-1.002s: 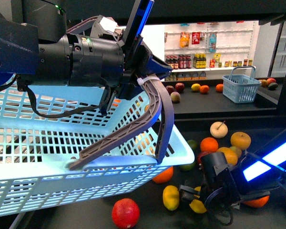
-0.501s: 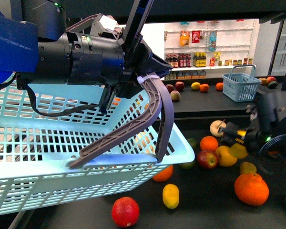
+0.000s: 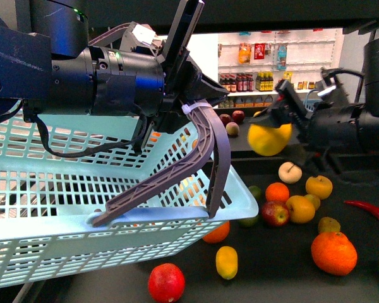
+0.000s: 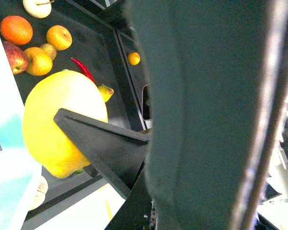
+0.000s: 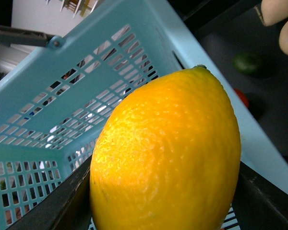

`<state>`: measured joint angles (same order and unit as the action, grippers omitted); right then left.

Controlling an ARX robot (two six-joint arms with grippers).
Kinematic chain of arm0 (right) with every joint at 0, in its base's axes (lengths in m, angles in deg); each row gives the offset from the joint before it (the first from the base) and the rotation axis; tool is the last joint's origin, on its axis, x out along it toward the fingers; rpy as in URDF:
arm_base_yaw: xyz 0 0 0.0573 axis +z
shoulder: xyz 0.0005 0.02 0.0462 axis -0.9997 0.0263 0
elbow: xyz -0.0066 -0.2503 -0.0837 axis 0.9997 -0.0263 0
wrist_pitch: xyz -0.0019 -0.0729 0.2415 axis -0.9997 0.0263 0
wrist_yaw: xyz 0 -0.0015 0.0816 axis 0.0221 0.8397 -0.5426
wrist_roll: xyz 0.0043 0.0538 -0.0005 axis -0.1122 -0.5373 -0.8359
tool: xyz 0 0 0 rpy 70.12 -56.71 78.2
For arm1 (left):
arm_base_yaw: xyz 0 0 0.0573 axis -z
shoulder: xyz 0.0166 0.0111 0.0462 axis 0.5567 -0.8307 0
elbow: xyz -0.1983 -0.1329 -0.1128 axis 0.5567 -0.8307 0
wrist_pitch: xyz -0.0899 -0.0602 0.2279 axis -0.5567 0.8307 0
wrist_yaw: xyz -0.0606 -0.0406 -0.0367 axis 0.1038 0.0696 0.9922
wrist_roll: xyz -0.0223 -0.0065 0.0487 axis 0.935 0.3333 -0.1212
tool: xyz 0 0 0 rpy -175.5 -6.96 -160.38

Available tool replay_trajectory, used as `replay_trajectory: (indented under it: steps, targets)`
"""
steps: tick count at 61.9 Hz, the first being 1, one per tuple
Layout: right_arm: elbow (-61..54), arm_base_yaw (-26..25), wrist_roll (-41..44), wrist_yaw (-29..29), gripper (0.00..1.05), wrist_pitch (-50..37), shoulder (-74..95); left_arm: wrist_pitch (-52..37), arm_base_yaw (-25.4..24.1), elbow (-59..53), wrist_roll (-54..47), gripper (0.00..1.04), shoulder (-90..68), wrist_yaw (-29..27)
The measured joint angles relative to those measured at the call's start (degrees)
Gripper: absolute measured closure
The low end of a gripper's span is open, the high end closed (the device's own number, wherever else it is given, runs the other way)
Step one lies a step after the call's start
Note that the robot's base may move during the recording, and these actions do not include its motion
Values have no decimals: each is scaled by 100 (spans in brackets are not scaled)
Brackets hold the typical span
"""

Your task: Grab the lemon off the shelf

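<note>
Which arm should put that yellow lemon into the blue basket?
Right. The right gripper holds the lemon, raised beside the basket; the left gripper is busy gripping its handle.

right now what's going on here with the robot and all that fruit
The right gripper is shut on the lemon and holds it in the air above the black shelf, next to the light blue basket. That basket hangs by its grey handle from the left gripper. An orange, a red apple and other fruit lie loose on the shelf.
</note>
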<state>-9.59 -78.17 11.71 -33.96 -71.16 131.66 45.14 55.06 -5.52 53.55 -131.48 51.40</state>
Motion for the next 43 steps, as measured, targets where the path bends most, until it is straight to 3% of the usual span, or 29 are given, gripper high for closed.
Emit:
replay_trajectory:
  steps: [30,43]
  targets:
    - [-37,278,140,-111,34,4,328,0,0,0,0,98,0,0]
    - [-90,308,251,-192,8,-101,328,0,0,0,0,98,0,0]
